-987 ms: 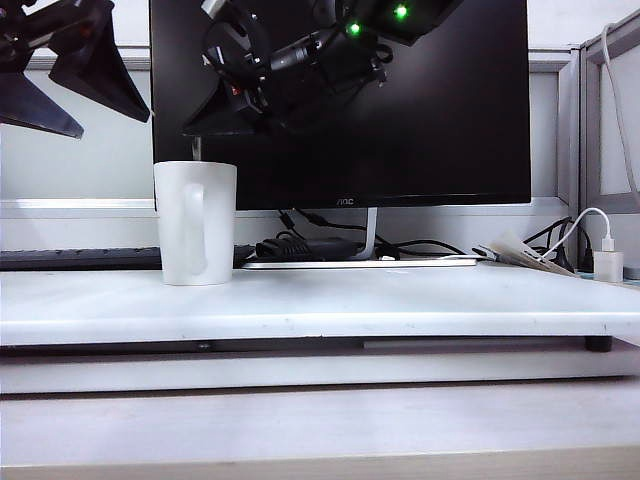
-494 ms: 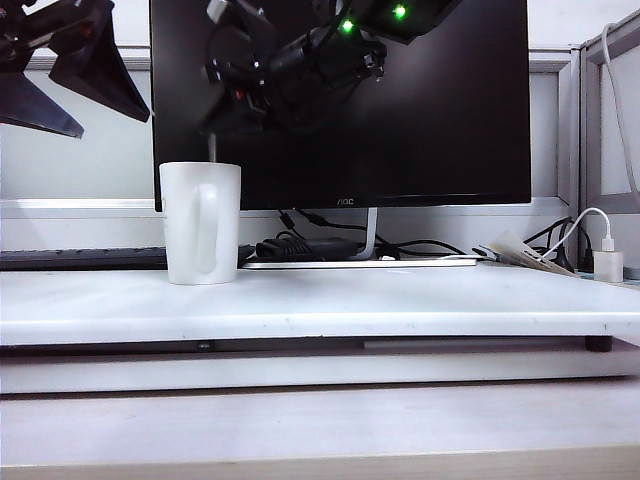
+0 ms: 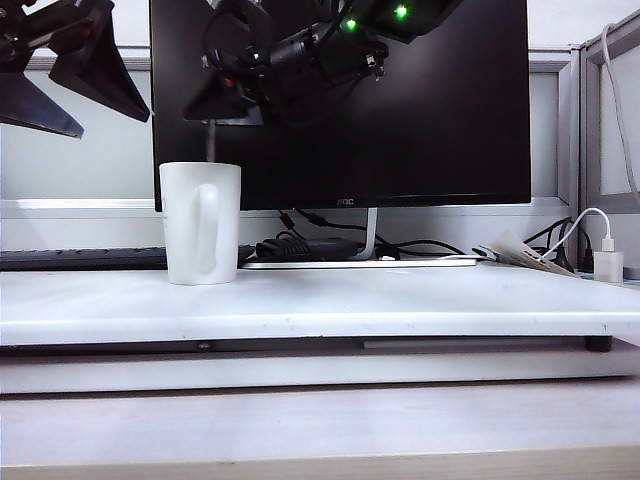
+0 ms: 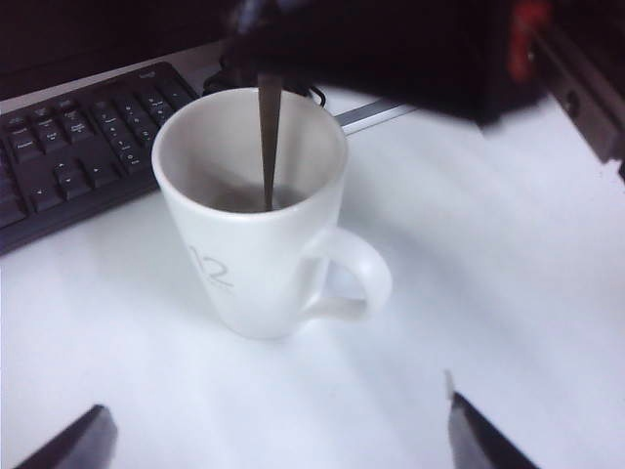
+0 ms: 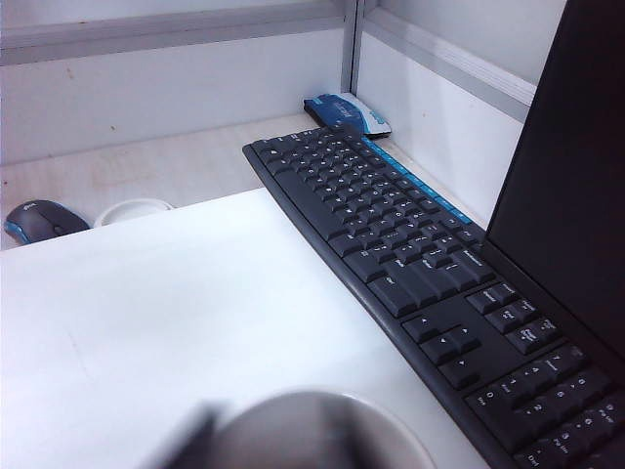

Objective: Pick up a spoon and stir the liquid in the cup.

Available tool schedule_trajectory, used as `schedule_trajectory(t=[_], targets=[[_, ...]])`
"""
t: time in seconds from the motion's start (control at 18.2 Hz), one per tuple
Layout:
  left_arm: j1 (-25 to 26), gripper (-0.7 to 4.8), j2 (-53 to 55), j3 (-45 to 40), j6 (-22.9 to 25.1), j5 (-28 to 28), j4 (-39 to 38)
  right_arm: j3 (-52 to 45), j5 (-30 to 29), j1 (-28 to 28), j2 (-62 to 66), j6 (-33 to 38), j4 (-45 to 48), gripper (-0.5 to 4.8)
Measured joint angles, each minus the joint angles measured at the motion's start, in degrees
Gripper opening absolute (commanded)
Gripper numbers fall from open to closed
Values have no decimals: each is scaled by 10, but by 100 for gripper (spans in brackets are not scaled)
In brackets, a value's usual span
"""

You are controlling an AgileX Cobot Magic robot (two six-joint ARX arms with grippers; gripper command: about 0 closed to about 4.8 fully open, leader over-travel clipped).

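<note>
A white desk point(image 3: 420, 300) fills the lower half of the exterior view, with a large dark monitor point(image 3: 440, 100) behind it and a black keyboard point(image 5: 420, 264) lying along its foot.

At the upper left of the exterior view hangs the left gripper point(image 3: 60, 75), well above the desk and well apart from everything; its fingers point(image 4: 479, 440) are spread wide and hold nothing. It looks parked there to watch, since its wrist camera looks down at a slant into the mug.

Lower, left of centre, the cup point(image 3: 200, 222) stands upright on the desk, its loop handle turned toward the exterior camera. In the left wrist view the spoon point(image 4: 269, 147) stands nearly upright inside it, the slim grey handle running down to a dark liquid point(image 4: 234, 198) low in the mug. Only a thin handle end rises above the rim in the exterior view.

Directly over the cup, against the monitor at upper centre, is the right gripper point(image 3: 225, 100), reaching across from the right. It is dark against a dark screen, and I cannot tell whether its fingers clamp the handle or stand parted around it. Being above the rim suits stirring with the handle kept vertical.

Far right, a white charger point(image 3: 608, 265) and cables sit clear of the work.
</note>
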Motion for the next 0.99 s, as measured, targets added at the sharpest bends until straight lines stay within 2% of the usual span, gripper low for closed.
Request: schedule_trajectory(t=[0.16, 0.27, 0.49, 0.71, 0.88, 0.99], targets=[[0, 479, 0, 0, 0, 0, 0, 0, 2, 0, 0, 0, 0, 317], [0, 479, 0, 0, 0, 0, 0, 0, 2, 0, 0, 0, 0, 339], [0, 479, -10, 0, -1, 0, 20, -2, 10, 0, -27, 1, -5, 337], [0, 479, -76, 9, -2, -10, 43, -2, 48, -12, -133, 5, -42, 309], [0, 479, -166, 10, -2, -66, 20, -1, 52, -38, -228, 6, -105, 293], [1, 479, -259, 11, -2, -102, 3, -2, 54, -61, -296, 4, -172, 263]])
